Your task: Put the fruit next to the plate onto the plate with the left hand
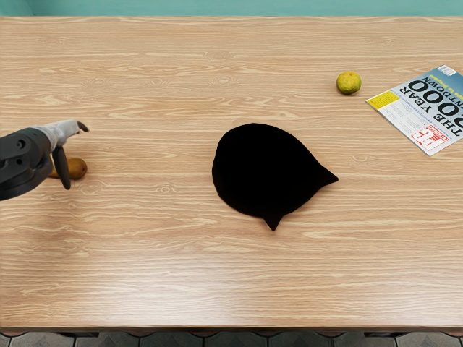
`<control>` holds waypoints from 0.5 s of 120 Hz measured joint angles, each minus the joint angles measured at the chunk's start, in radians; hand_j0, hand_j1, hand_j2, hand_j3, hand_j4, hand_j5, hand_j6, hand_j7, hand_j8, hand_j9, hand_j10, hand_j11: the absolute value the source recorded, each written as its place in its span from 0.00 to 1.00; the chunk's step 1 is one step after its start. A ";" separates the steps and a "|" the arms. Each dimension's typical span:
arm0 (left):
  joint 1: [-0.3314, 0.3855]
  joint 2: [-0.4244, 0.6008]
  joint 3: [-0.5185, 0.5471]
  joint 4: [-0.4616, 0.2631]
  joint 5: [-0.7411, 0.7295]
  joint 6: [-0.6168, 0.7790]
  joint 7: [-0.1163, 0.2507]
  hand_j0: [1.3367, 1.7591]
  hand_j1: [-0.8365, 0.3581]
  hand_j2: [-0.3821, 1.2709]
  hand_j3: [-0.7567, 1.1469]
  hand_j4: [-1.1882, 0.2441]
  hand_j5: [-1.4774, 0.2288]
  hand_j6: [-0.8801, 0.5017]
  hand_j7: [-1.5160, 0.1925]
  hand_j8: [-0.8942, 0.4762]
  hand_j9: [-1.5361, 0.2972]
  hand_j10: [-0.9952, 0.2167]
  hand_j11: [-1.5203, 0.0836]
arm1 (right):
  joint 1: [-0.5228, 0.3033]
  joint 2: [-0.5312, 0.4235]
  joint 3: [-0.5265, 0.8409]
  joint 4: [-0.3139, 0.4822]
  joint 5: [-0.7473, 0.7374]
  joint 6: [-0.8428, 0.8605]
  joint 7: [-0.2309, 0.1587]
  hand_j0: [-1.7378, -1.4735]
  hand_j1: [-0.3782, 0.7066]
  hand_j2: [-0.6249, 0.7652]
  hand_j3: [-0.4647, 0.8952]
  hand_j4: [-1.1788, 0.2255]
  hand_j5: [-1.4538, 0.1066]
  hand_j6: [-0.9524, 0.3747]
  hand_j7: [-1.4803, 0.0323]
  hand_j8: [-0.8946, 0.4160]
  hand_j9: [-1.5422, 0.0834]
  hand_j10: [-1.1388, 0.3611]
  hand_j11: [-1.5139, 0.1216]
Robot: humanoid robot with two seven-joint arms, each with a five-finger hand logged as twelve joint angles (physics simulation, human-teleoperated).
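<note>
A flat black plate (pixel 264 173) with two pointed tips lies at the middle of the wooden table (pixel 231 275). A small brownish-yellow fruit (pixel 77 168) rests near the left edge, partly hidden behind my left hand (pixel 64 152). That hand comes in from the left and hovers just over the fruit, fingers relaxed and spread, one dark finger (pixel 64 172) hanging down in front of it, holding nothing. A second fruit, yellow-green and round (pixel 349 82), sits at the far right, well away from the plate. The right arm is out of view.
A magazine (pixel 427 107) lies at the right edge, just past the round fruit. Bare tabletop runs between the left fruit and the plate. The table's front edge shows at the bottom.
</note>
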 joint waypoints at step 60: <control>0.011 -0.040 0.000 0.036 0.000 -0.006 0.001 0.76 0.72 0.27 0.40 0.64 0.66 0.44 0.68 0.45 0.65 0.60 0.73 | 0.000 0.000 -0.001 0.000 0.000 0.000 0.000 0.30 0.06 0.45 0.34 0.82 0.91 0.70 0.96 0.66 0.93 0.74 0.90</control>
